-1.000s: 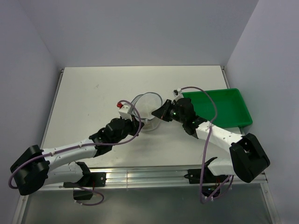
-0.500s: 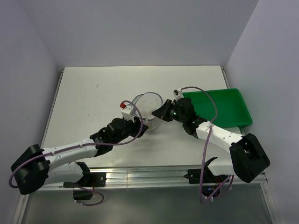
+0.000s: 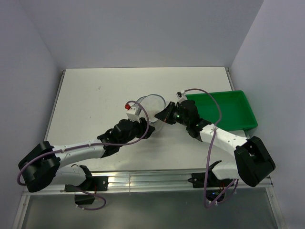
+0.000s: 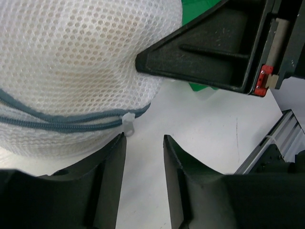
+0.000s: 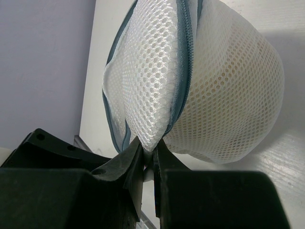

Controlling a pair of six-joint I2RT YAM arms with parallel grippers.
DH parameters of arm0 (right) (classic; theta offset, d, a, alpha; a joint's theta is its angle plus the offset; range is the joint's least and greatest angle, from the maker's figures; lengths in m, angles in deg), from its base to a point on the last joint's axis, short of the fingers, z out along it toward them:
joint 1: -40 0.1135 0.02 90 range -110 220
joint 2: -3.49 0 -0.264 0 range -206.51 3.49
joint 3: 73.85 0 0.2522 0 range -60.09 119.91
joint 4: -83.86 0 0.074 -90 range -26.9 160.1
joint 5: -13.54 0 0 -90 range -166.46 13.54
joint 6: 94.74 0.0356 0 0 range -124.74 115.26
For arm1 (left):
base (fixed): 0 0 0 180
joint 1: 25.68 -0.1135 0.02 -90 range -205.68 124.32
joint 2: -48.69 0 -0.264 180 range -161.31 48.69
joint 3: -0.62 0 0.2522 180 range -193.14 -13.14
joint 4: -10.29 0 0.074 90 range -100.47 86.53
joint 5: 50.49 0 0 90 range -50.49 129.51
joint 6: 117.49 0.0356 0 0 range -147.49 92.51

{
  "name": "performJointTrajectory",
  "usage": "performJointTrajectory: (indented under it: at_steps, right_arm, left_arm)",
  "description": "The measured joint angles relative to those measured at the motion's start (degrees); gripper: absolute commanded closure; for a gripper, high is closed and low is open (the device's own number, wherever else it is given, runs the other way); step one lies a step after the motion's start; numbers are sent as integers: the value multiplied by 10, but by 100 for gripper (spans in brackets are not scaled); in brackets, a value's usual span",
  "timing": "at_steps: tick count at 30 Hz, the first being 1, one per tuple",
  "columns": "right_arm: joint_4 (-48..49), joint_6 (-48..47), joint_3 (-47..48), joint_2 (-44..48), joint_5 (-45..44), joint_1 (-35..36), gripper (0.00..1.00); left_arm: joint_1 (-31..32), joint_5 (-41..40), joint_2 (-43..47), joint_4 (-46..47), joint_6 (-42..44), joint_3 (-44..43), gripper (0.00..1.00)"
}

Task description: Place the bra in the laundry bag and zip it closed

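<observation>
Pinching a mesh fold of the bag (image 5: 219, 95) beside its zipper (image 5: 187, 57), my right gripper (image 5: 148, 155) is fully closed. Left gripper (image 4: 144, 143) is part open and empty, with the pull tab (image 4: 127, 125) just ahead of its gap. The mesh looks light, floppy and slippery; I judge the tab the firmest hold.

laundry bag (image 3: 152, 105): 1 | green tray (image 3: 228, 109): 1 | table (image 3: 95, 95): 1 | arms: 2 – left arm (image 3: 76, 151), right arm (image 3: 224, 138)

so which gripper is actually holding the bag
The right gripper, shut on the laundry bag; the left gripper is open beside the pull tab.
</observation>
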Motion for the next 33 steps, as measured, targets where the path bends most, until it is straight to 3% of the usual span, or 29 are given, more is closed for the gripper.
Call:
performJointTrajectory:
  at_steps: [7, 8, 9, 10, 23, 33]
  right_arm:
    - [1, 0, 0, 0, 0, 4, 100]
    - [1, 0, 0, 0, 0, 4, 100]
    - [2, 0, 0, 0, 0, 4, 100]
    - [2, 0, 0, 0, 0, 4, 100]
    - [2, -17, 1, 0, 9, -6, 100]
    - [-44, -81, 53, -6, 67, -30, 100]
  left_arm:
    - [-3, -17, -8, 17, -11, -3, 69]
    - [-4, -21, -8, 17, -13, -3, 74]
    - [-5, -26, -8, 17, -15, -3, 93]
    - [-7, -31, -8, 17, -18, -3, 100]
    - [-18, -50, 32, -9, -20, 14, 100]
    - [-92, -54, 107, -35, -13, 63, 100]
